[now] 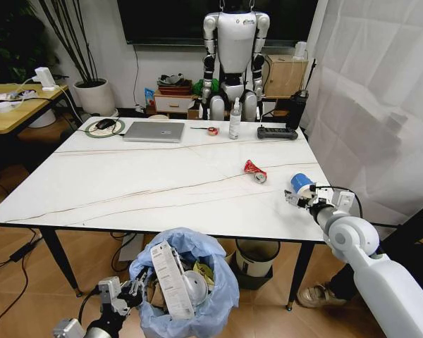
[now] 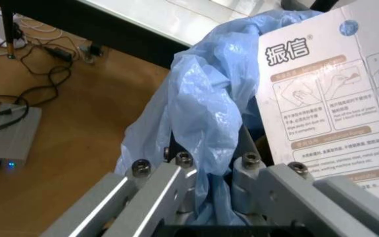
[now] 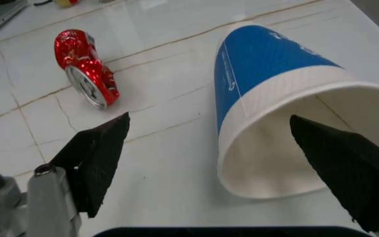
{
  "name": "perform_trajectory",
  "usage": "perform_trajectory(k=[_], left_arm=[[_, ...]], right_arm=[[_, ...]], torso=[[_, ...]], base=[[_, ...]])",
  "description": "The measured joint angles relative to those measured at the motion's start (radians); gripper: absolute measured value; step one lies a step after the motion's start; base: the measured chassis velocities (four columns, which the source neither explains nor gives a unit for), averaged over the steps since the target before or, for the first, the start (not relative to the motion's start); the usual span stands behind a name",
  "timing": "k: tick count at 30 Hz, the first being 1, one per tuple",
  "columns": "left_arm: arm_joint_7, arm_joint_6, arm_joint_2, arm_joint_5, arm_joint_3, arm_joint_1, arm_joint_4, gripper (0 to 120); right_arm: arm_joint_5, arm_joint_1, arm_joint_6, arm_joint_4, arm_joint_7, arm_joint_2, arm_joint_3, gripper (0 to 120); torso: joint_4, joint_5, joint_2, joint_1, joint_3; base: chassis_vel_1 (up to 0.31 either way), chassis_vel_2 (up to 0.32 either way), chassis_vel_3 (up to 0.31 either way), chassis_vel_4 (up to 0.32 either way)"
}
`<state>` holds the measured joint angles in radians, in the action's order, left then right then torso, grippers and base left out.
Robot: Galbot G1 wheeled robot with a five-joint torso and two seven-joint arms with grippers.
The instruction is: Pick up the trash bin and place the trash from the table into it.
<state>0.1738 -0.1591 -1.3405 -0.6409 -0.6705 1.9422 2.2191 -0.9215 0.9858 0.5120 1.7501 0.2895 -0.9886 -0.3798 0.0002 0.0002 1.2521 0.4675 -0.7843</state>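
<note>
The trash bin (image 1: 197,282), lined with a puffy light-blue bag (image 2: 203,98), hangs below the table's (image 1: 127,183) near edge. My left gripper (image 1: 132,287) (image 2: 212,170) is shut on its rim and bag. A printed white packet (image 1: 170,279) (image 2: 334,98) stands up inside it among other litter. On the table's right side a blue-white cup (image 1: 301,182) (image 3: 275,94) lies on its side, mouth toward my right gripper (image 1: 296,199) (image 3: 222,168). That gripper is open, its black fingers (image 3: 97,158) spread to either side of the cup's mouth. A crushed red can (image 1: 254,170) (image 3: 87,66) lies to the left of the cup.
At the table's far edge are a grey laptop (image 1: 154,131), a spray bottle (image 1: 235,120), a red tape roll (image 1: 212,130) and a black device (image 1: 277,132). A humanoid robot (image 1: 234,56) stands behind. Another bin (image 1: 257,257) sits under the table. Cables and a grey box (image 2: 8,133) lie on the floor.
</note>
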Motion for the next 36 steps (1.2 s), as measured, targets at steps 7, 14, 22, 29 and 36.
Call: perform_trajectory(k=[7, 14, 22, 29, 36], left_arm=[[0.000, 0.000, -0.001, -0.001, -0.002, -0.002, 0.000, 1], [-0.001, 0.000, 0.000, -0.002, 0.000, -0.004, -0.004, 1], [-0.001, 0.000, 0.000, -0.003, 0.000, -0.002, -0.004, 1], [-0.001, 0.000, 0.001, -0.003, 0.002, -0.003, -0.004, 1], [-0.001, 0.000, 0.005, -0.004, 0.004, -0.004, -0.004, 1]], right_arm=[[0.001, -0.002, -0.018, -0.010, -0.028, 0.007, -0.003, 63], [0.002, 0.001, -0.028, -0.016, -0.041, 0.005, 0.003, 36], [0.006, -0.002, -0.033, -0.026, -0.048, 0.001, 0.008, 8], [0.012, -0.001, -0.039, -0.031, -0.052, -0.001, 0.009, 0], [-0.006, 0.011, -0.071, -0.003, -0.096, 0.010, -0.015, 0]], torso=[[-0.0002, -0.0001, 0.000, 0.000, 0.000], [-0.0001, -0.0001, 0.000, 0.000, 0.000], [-0.0001, -0.0001, 0.000, 0.000, 0.000], [-0.0002, -0.0001, 0.000, 0.000, 0.000], [0.0000, 0.0003, 0.000, 0.000, 0.000]], base=[[0.000, 0.000, 0.000, 0.000], [0.000, 0.000, 0.000, 0.000], [0.000, 0.000, 0.000, 0.000], [0.000, 0.000, 0.000, 0.000], [0.000, 0.000, 0.000, 0.000]])
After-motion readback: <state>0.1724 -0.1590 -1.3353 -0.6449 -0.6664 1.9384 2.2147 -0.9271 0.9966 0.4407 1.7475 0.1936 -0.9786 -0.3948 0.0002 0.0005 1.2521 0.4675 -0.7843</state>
